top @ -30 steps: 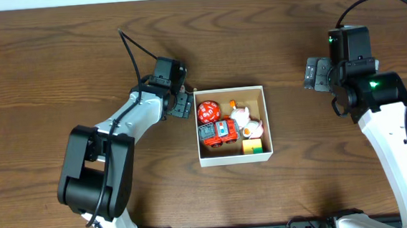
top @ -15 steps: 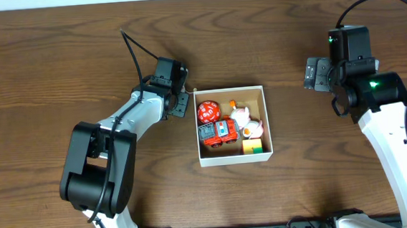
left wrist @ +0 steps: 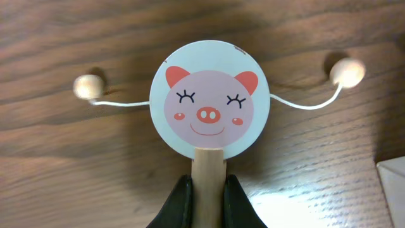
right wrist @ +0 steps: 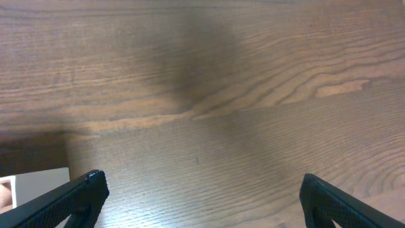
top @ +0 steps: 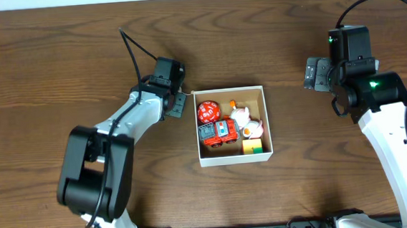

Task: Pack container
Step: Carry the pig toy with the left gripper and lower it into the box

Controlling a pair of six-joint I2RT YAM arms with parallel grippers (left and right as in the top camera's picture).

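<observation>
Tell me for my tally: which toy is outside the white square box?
The round pig-faced drum with wooden handle, in the left gripper; others sit inside the box.

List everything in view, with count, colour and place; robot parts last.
table: 1, brown, under everything.
container: 1, white outside, brown inside, centre.
ball: 1, red, container's upper-left corner overhead.
truck: 1, red, in container, beside ball.
figures: 2, white-pink, in container, middle.
block: 1, yellow-green, container's lower-right corner.
pig drum: 1, pale blue, pink face, left of container.
left tool: 1, black, shut on pig drum's handle.
right tool: 1, black, open, empty, right of container.
</observation>
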